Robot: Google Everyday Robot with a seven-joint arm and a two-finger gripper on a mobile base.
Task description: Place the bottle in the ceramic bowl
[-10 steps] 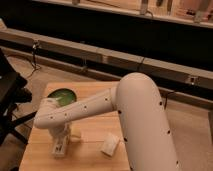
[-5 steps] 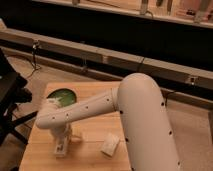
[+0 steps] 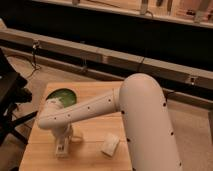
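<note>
The arm [image 3: 100, 107] is smooth off-white plastic, a thick rounded shell filling the lower right of the frame and narrowing to a slimmer tube dotted with small dark screw holes. The pale claw [image 3: 62, 148] sits lower left.

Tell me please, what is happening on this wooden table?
A white robot arm bends down over the wooden table. Its gripper is low at the front left, jaws open. The bottle cannot be made out. The green ceramic bowl sits behind it, nothing visible inside. A small white packet lies to the right.
</note>
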